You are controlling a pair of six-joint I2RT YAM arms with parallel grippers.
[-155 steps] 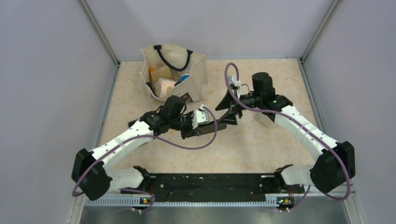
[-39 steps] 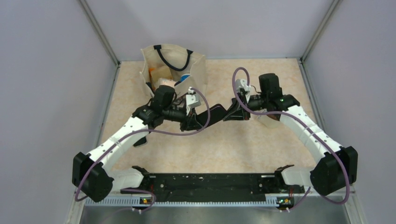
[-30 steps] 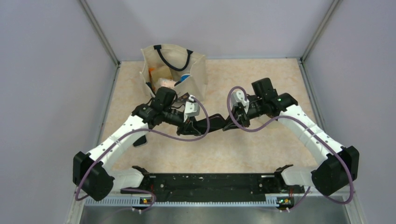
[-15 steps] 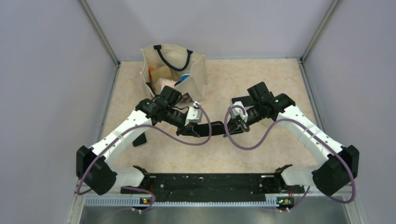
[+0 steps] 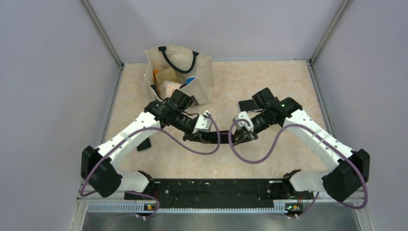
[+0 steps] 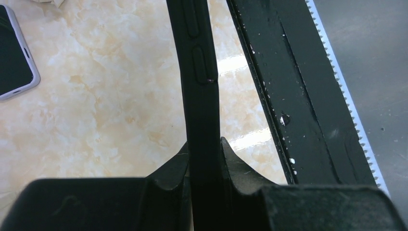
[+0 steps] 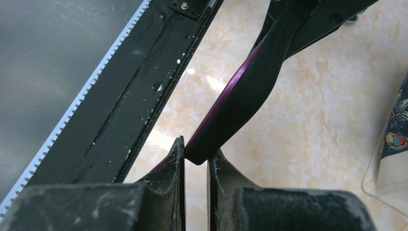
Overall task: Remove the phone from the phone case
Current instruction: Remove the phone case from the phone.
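Well above the table (image 5: 269, 159), between the arms, the black phone case (image 6: 199, 72) hangs on edge: one case with two grippers on it. The left gripper (image 6: 204, 147) has its fingers nearly closed, clamping one end. The right gripper (image 7: 196, 150) pinches the opposite corner, where the phone (image 7: 226, 94) shows a purple edge inside. Two other phones (image 6: 14, 57), one pale-cased, lie flat on the table. One tote bag (image 5: 180, 72) stands behind.

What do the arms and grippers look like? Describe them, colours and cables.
The left arm and right arm have white shells with black joints. A purple cable loops along each. The left gripper and right gripper have black, wedge-shaped fingers.
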